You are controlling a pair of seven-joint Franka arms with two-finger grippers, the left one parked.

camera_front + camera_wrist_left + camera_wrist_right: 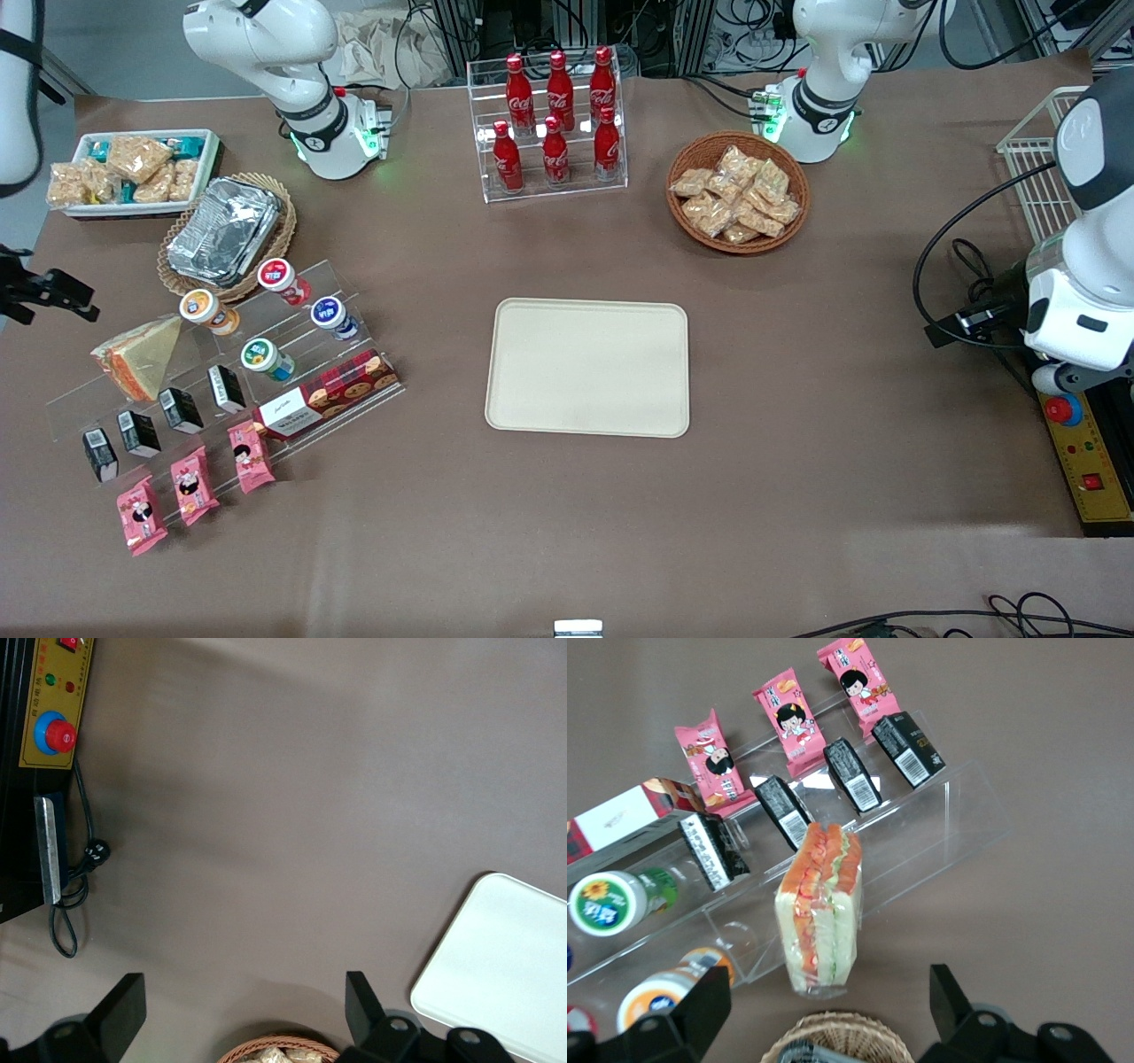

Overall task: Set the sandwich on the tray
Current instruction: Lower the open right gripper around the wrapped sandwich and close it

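The sandwich (142, 354) is a plastic-wrapped wedge with pale bread faces. It lies on the clear stepped rack (354, 297) toward the working arm's end of the table. The right wrist view shows its orange-red and green cut edge (821, 904). The cream tray (588, 367) lies flat at mid-table with nothing on it, and its corner shows in the left wrist view (505, 966). My gripper (49, 292) hovers at the table's edge beside the sandwich. It is open and holds nothing (828, 992), and the sandwich lies ahead of the gap between its fingers.
On the rack are round cups (266, 357), black cartons (182, 409), a red biscuit box (328, 394) and pink packets (193, 485). A wicker basket with foil trays (226, 232), a white snack bin (133, 170), a cola bottle rack (554, 124) and a snack basket (737, 192) stand farther back.
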